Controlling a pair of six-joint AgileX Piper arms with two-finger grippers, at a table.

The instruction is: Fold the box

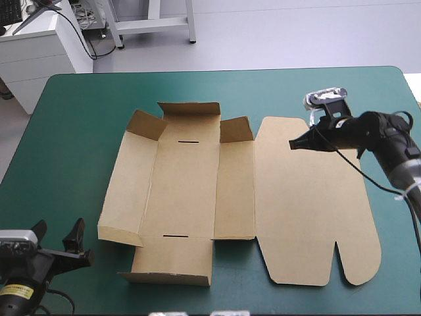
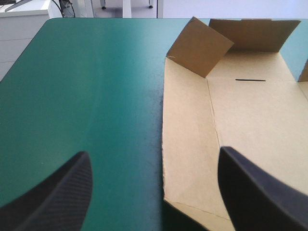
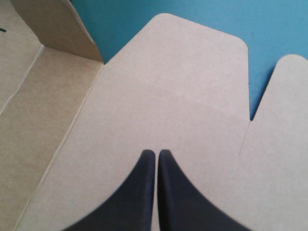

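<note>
Though mostly flat, lies mid-frame on the teal-green surface (image 1: 72,131) as a brown box (image 1: 184,191), flaps (image 1: 146,124) raised upper left, lid (image 1: 309,204) spread rightward. Lower left: left end effector (image 1: 60,228) gaping wide, empty, off the box. Right: right end effector (image 1: 294,143) pinched together above the lid, gripping nothing. Bare surface left and beyond.

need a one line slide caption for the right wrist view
Shut right gripper poised over the flat lid of the brown box on the teal-green cover.
</note>
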